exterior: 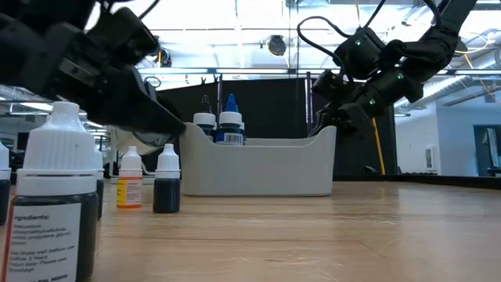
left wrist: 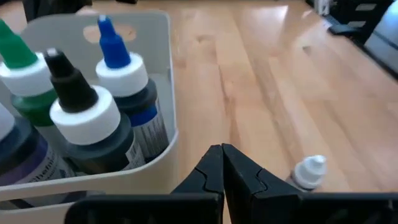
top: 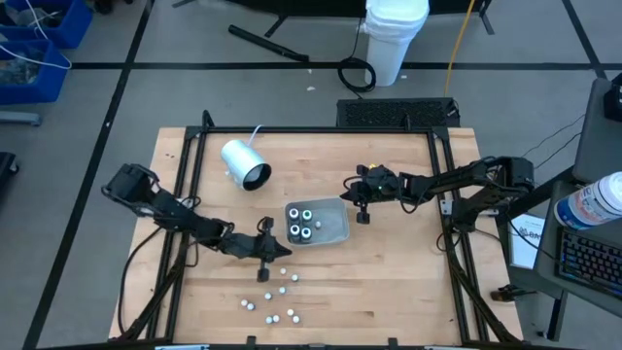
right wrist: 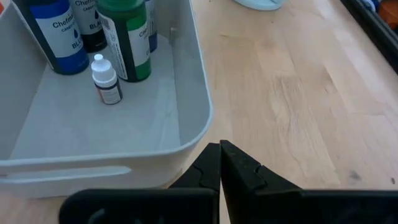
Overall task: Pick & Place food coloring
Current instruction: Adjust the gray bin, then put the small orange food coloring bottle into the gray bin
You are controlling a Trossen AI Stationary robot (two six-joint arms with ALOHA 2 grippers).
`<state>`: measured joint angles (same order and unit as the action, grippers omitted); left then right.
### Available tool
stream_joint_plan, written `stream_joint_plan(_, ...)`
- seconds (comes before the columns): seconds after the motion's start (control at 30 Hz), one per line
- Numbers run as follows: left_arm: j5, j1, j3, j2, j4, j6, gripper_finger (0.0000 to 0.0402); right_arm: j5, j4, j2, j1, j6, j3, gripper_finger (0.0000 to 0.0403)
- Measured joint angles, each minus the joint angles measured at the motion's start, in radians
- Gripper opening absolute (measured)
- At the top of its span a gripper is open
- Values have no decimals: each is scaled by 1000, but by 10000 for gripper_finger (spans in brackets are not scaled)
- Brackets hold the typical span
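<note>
The grey tray (top: 335,231) sits mid-table and holds several upright food coloring bottles (left wrist: 121,81) with green, black and blue tips. A smaller white-capped bottle (right wrist: 106,79) stands among them. More small food coloring bottles (top: 282,290) stand scattered on the wood toward the near edge, one (left wrist: 309,172) just beyond my left fingers. My left gripper (left wrist: 222,157) is shut and empty, low by the tray's near left corner (top: 285,252). My right gripper (right wrist: 219,152) is shut and empty, just off the tray's far right rim (top: 362,216).
A white-and-grey cylinder (top: 243,163) with a cord lies on the table to the far left of the tray. Black frame rails (top: 442,185) run along the table's sides. A white bucket (top: 397,39) stands on the floor beyond the far edge. Bare wood lies right of the tray.
</note>
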<state>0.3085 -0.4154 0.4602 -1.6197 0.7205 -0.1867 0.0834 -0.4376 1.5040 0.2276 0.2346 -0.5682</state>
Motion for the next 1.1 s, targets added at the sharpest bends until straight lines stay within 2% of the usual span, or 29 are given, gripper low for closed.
stream_joint_plan(0.37, -8, 65, 22, -30, -45, -18, 7, -1, 42, 0, -24, -39, 0, 0)
stream_joint_plan(0.87, -12, 81, 22, -30, -68, -11, 14, -18, 57, 0, -57, -65, 1, 0)
stream_joint_plan(1.0, -64, 80, 22, -30, -53, 17, 4, -77, 63, 0, -58, -65, 1, 0)
stream_joint_plan(1.1, -102, 74, 22, -30, -11, 31, 15, -104, 70, -10, -48, -55, 1, 0)
